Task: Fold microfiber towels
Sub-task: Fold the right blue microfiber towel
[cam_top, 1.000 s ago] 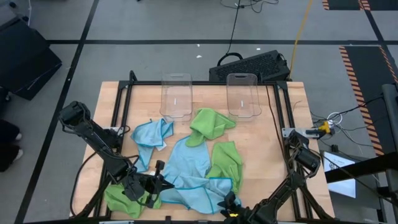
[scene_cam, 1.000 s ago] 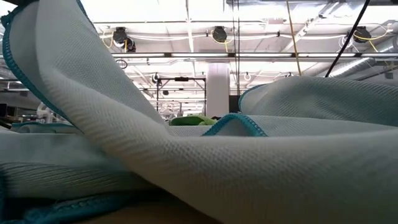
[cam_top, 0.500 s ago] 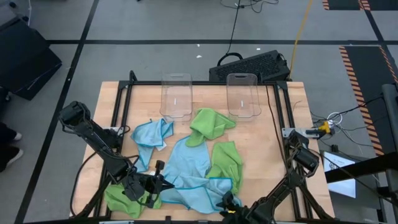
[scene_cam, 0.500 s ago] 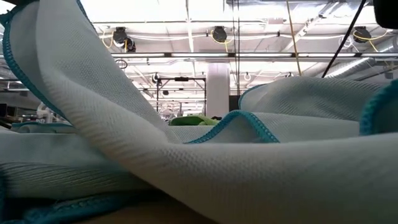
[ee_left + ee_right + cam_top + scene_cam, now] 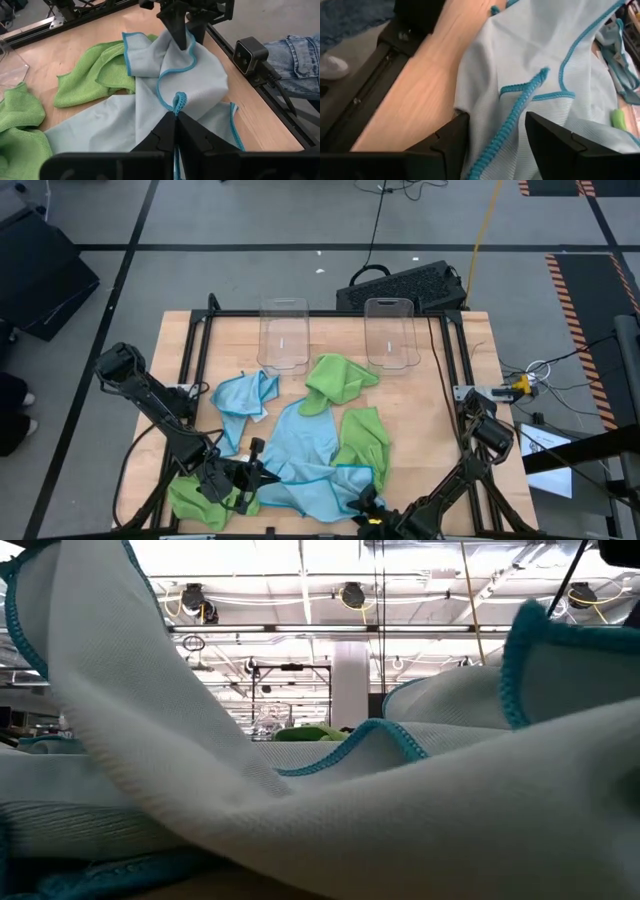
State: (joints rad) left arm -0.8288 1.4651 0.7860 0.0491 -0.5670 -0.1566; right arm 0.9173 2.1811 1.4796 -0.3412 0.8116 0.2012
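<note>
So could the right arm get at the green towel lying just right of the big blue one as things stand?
Probably yes. The green towel lies uncovered close ahead of the right gripper, but its fingers straddle the blue towel's edge, while the left gripper pinches that same towel.

The wooden worktop (image 5: 470,370) stands on a grey floor (image 5: 250,220) marked with dark lines. A black case (image 5: 405,285) lies behind it, and orange-black hazard tape (image 5: 580,290) runs on the floor at one side. In the low view, a white pillar (image 5: 350,680) rises under bright ceiling lights (image 5: 352,592).
</note>
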